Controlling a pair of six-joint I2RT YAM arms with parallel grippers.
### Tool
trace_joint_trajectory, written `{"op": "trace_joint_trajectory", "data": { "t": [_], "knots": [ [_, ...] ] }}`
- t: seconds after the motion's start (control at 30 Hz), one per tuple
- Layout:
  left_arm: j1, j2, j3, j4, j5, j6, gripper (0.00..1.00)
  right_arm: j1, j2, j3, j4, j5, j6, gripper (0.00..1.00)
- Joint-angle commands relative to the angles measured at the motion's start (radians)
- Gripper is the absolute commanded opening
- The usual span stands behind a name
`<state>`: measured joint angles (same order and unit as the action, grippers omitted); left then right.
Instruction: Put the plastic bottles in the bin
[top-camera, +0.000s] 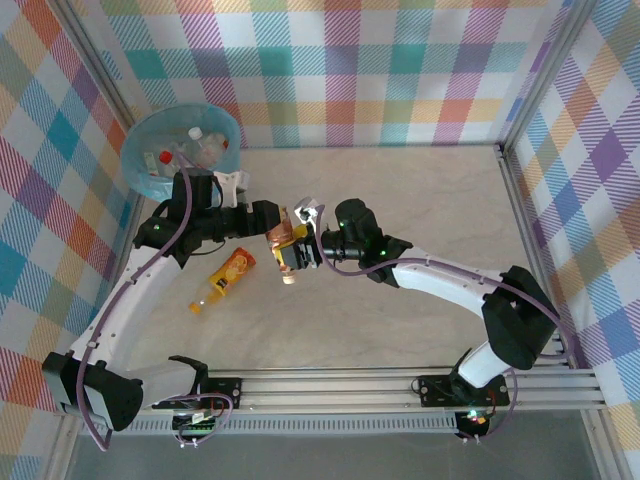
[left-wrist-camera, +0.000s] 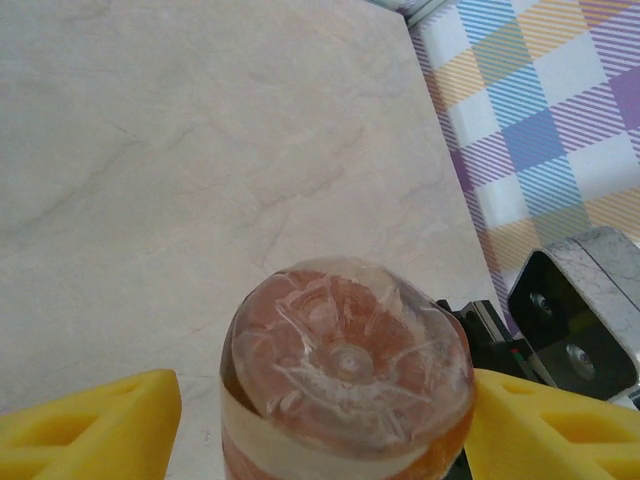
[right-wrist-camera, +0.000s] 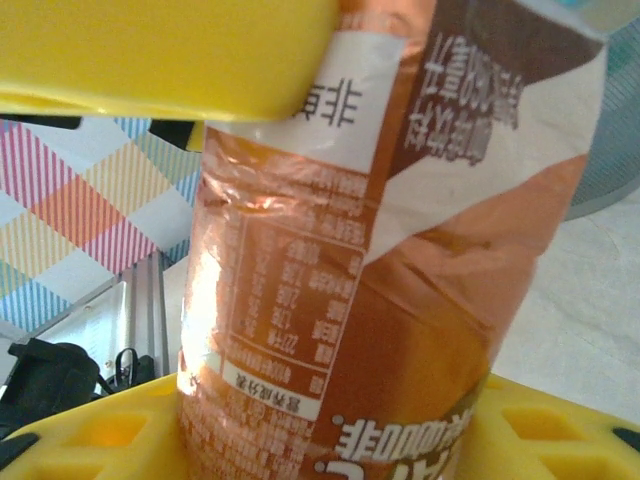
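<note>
Checked pastel walls (top-camera: 340, 70) close in a pale marbled counter (top-camera: 420, 210). The bin (top-camera: 130, 165), lined with a blue bag, stands at the far left corner with a few plastic bottles (top-camera: 205, 148) lying inside. That corner is on the left arm's side, which looks like the reason for the meeting in mid-counter. Both arms reach inward, and a brown-and-orange bottle (top-camera: 287, 240) hangs tilted in the air between them, clear of the surface.

The right claw (top-camera: 293, 255) is closed on it. Its wrist view has the label pressed between the two yellow fingers (right-wrist-camera: 560, 430) at the bottom of the picture. Another yellow finger, probably the left arm's, lies across the upper part.

The left claw (top-camera: 272, 228) straddles the same bottle near its base, whose moulded bottom faces that wrist camera. One finger (left-wrist-camera: 550, 430) touches the bottle's side, while a sliver of counter shows between the other finger and the plastic. This claw has not yet clamped and merely brackets the bottle. I judge this to be a handover toward the arm that can reach the bin.

A second, orange bottle (top-camera: 225, 277) lies on its side on the counter near the left arm. It is apart from both claws and not yet collected.
</note>
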<state>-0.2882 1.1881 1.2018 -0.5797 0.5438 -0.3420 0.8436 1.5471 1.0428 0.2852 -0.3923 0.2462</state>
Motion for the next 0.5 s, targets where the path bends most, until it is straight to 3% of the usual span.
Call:
{"op": "trace_joint_trajectory", "data": {
  "t": [0.0,0.17,0.47],
  "knots": [
    [-0.012,-0.016,-0.021,0.032,0.072,-0.027,0.73,0.003,-0.050,-0.007,0.084,-0.069,-0.003,0.56],
    [-0.017,-0.037,-0.042,0.044,0.109,-0.023,0.71,0.008,-0.049,-0.012,0.102,-0.091,0.005,0.56],
    [-0.017,-0.085,-0.033,0.026,0.055,0.002,0.55,0.008,-0.022,0.016,0.098,-0.091,0.009,0.57]
  ]
}}
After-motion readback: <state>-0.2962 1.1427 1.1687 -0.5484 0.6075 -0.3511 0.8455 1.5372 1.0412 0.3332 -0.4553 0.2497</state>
